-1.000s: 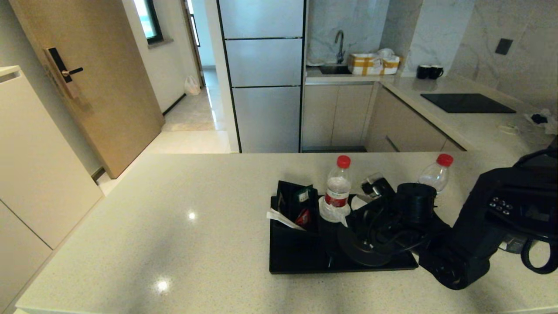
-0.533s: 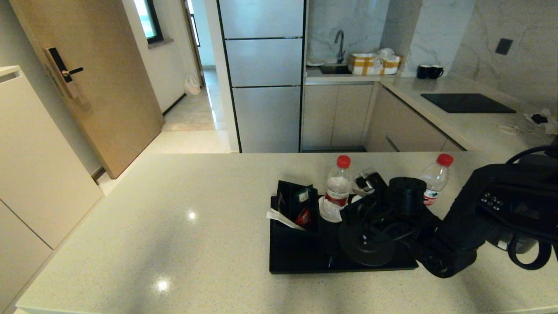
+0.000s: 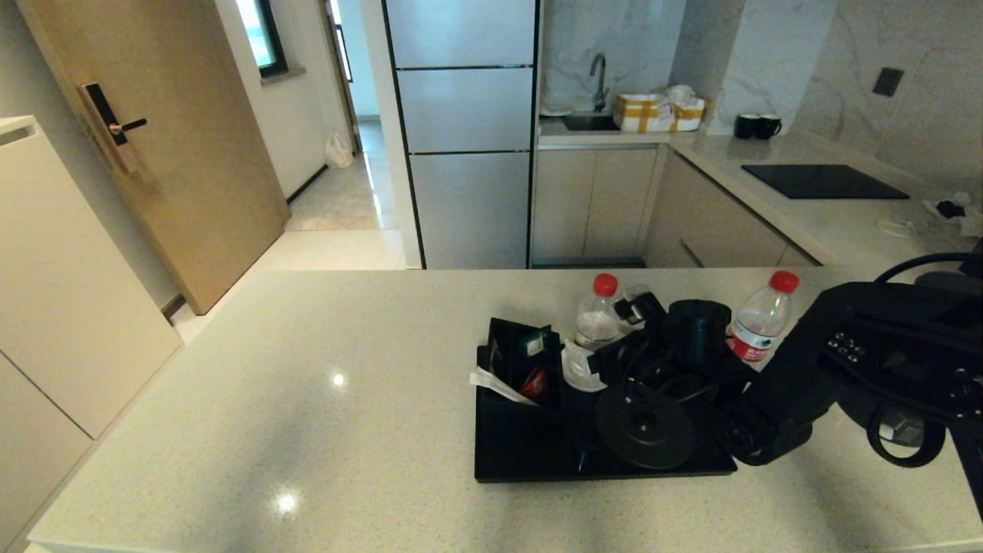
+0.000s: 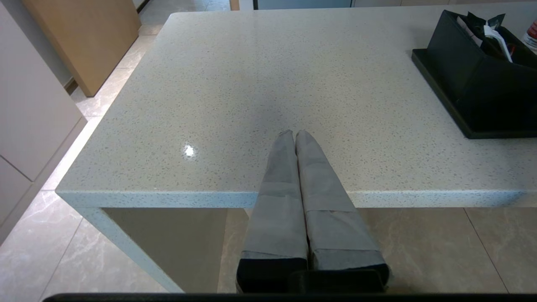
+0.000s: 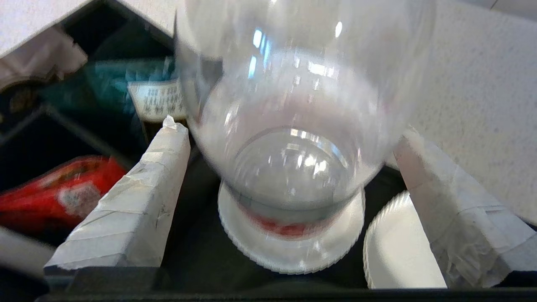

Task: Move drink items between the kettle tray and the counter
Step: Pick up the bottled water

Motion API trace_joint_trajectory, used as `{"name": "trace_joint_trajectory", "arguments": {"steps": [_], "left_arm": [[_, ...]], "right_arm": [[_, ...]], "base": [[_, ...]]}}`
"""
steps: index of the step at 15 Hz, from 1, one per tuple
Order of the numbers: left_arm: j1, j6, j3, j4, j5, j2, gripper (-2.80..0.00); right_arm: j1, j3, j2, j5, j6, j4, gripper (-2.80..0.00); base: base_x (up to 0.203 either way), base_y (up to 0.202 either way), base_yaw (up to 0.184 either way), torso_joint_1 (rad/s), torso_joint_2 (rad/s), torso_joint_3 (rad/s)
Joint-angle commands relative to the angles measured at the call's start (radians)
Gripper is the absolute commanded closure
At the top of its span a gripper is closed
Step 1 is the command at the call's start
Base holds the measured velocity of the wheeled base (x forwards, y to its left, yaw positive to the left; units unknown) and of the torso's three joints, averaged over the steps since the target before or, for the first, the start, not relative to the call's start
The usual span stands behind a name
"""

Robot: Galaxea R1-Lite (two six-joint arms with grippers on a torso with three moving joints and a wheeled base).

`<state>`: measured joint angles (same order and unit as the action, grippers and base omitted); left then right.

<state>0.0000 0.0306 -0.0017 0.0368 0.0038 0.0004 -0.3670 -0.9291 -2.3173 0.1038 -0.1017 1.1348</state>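
A clear red-capped water bottle (image 3: pixel 598 313) stands on a white coaster (image 5: pixel 289 247) at the back of the black kettle tray (image 3: pixel 530 461). My right gripper (image 5: pixel 291 130) is open, with one taped finger on each side of the bottle's lower body (image 5: pixel 293 126) and no visible contact. In the head view the right gripper (image 3: pixel 614 349) hides the bottle's lower half. A second red-capped bottle (image 3: pixel 760 319) stands on the beige counter (image 3: pixel 307 399) behind the tray's right end. My left gripper (image 4: pixel 293 135) is shut and empty above the counter's near edge.
On the tray are a round black kettle base (image 3: pixel 645 430), a black sachet box (image 3: pixel 518 361) and a second, bare coaster (image 5: pixel 398 247). My right arm (image 3: pixel 883 361) and its cables cover the counter's right side. Beyond are a fridge (image 3: pixel 465 130), a cooktop (image 3: pixel 825 181) and two black mugs (image 3: pixel 756 126).
My right arm has pushed forward and left over the tray, bringing the open gripper round the bottle on the coaster. The second bottle, partly covered before, now shows more fully.
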Motion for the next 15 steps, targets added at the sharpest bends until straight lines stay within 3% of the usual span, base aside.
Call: {"name": "trace_joint_trajectory", "arguments": {"steps": [1,2,10,15], "left_arm": [[0.0,0.0,0.0,0.0,0.001,0.0,0.0],[0.0,0.0,0.0,0.0,0.001,0.0,0.0],[0.0,0.0,0.0,0.0,0.001,0.0,0.0],[0.001,0.0,0.0,0.0,0.001,0.0,0.0]], "right_arm": [[-0.001,-0.01,-0.007,0.0,-0.001,0.006,-1.38],[0.0,-0.01,-0.008,-0.007,0.0,0.005,0.0],[0.0,0.014,0.022,-0.007,0.007,0.006,0.0],[0.002,0.101,0.13,-0.039,0.018,0.005,0.0]], "base": [[0.0,0.0,0.0,0.0,0.0,0.0],[0.0,0.0,0.0,0.0,0.0,0.0],[0.0,0.0,0.0,0.0,0.0,0.0],[0.0,0.0,0.0,0.0,0.0,0.0]]}}
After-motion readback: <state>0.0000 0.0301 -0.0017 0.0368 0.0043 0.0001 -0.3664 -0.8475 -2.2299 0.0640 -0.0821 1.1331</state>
